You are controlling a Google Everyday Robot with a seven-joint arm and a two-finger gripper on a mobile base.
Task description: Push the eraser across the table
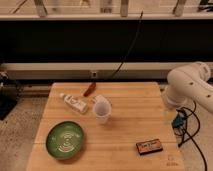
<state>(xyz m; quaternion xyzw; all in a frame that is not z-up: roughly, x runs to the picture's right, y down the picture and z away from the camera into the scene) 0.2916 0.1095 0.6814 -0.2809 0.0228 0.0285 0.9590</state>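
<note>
Eraser (150, 146) sits near the front right corner of the table (127, 134). Looks light, stiff and flat, so I'd nudge its long side, down low. Gripper (171, 116) hangs by the right edge, can't tell if it's clenched.

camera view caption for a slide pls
Eraser on the butcher-block table near its right edge, gripper at that edge; green plate, white bottle and cup nearby.

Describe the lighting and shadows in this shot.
Camera view: warm, even light on the table, with only soft shadows by the eraser and the white cup; the wall band behind is nearly black; pale streaks on the green plate may be glare or pattern; the gripper, below the white arm at the table's right edge, sits in dimmer light.
</note>
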